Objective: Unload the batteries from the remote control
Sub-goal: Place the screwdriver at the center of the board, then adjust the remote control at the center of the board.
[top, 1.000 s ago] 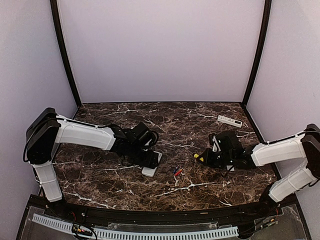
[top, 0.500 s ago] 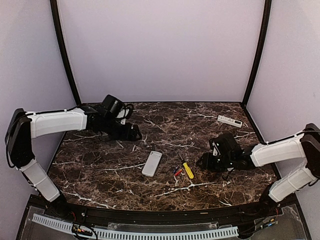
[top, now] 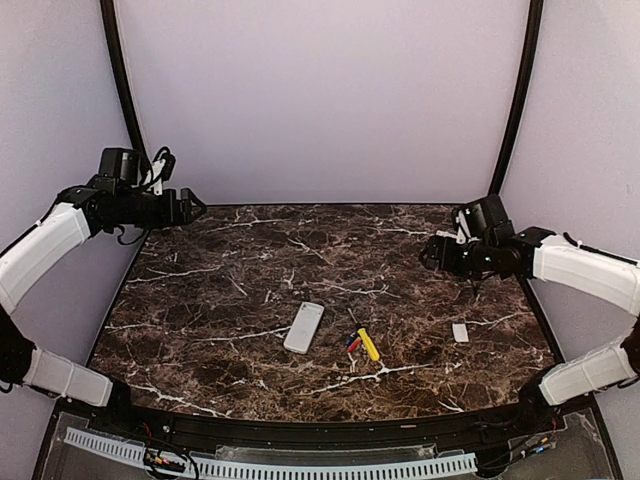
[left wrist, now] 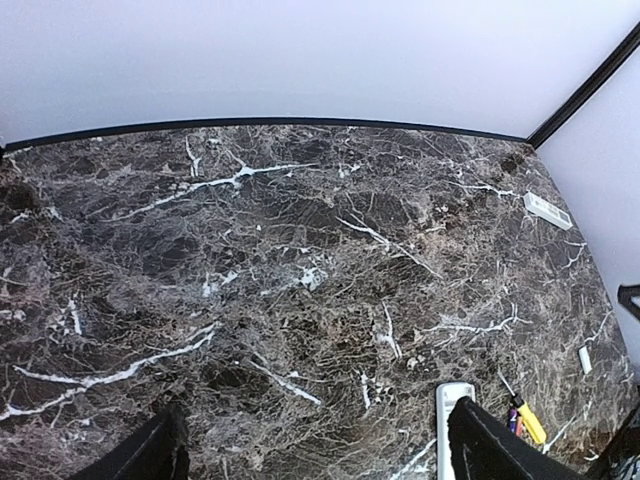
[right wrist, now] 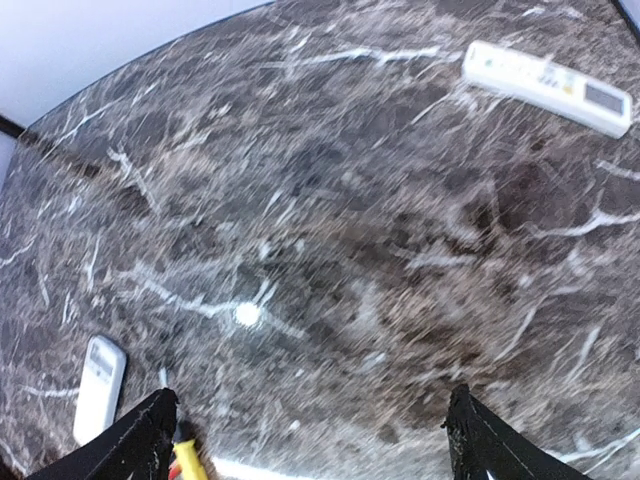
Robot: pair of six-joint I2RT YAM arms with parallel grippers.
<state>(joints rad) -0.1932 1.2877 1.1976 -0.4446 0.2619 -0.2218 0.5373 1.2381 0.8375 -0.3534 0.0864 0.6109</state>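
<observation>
The white remote control (top: 304, 327) lies flat in the middle of the table, also showing in the left wrist view (left wrist: 452, 418) and the right wrist view (right wrist: 100, 385). Just right of it lie the small red and blue batteries (top: 352, 342), touching a yellow-handled screwdriver (top: 369, 344). My left gripper (top: 190, 207) hangs high at the back left, open and empty (left wrist: 320, 462). At the back right my right gripper (top: 430, 254) is also raised, open (right wrist: 315, 452) and holding nothing. Both are far from the remote.
A small flat white cover (top: 460, 332) lies on the marble at the right. A second, longer white remote (right wrist: 545, 85) rests near the back right corner, under my right arm in the top view. Walls enclose the table on three sides.
Both arms have pulled up and away from the table's middle toward the back corners. The right gripper opened and released the screwdriver, which now lies by the batteries. The left arm uncovered the remote.
</observation>
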